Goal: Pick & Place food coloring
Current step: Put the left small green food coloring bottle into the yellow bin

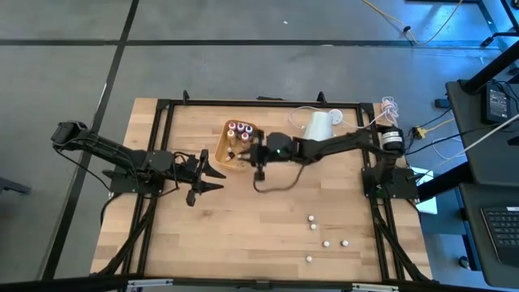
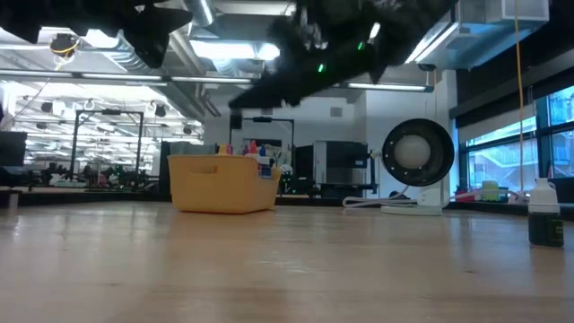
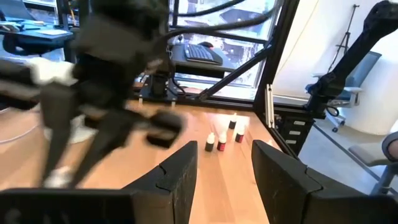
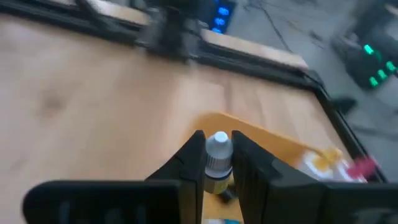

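The right hand (image 1: 258, 154) reaches across mid-table with fingers clamped, while the left hand (image 1: 212, 172) waits beside it, fingers spread.

Two dark, slender jointed arms carried black cables. The right arm bore a small green indicator light near its wrist and a silver-banded base joint. Each ended in two dark wedge-shaped fingers (image 3: 186, 171).

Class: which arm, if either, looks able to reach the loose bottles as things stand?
Probably the left: its open pincer is empty. The right pincer is shut on a bottle by the tray; the loose bottles stand unobstructed.
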